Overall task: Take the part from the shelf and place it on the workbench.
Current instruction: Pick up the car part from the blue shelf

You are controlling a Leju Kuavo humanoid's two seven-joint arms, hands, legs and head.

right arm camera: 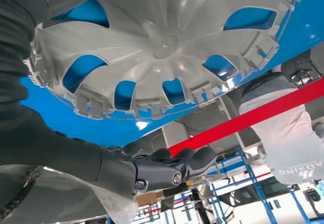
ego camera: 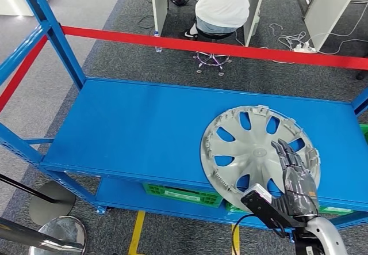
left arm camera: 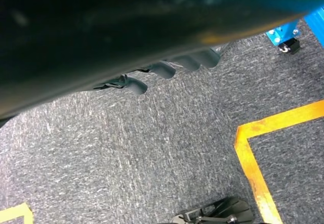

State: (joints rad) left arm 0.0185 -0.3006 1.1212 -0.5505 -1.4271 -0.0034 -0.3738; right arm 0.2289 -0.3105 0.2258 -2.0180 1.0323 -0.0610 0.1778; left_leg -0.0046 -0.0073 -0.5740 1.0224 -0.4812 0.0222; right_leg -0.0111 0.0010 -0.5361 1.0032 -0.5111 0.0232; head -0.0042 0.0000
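Place: a workshop or test hall.
Signs: a blue steel shelf (ego camera: 143,128) is standing on grey carpet (left arm camera: 153,153) marked with yellow floor tape (left arm camera: 252,158); a red barrier belt (ego camera: 217,48) is fencing it off.

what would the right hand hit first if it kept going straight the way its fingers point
Probably the hubcap: the right hand hovers over its near side, fingers aimed across it. Height above it is unclear, so it might skim over.

You have the round silver-grey plastic wheel cover (ego camera: 256,151) with teardrop cut-outs and rim clips lying flat, inner side up, at the blue shelf's (ego camera: 143,128) four o'clock corner, its edge overhanging the front.
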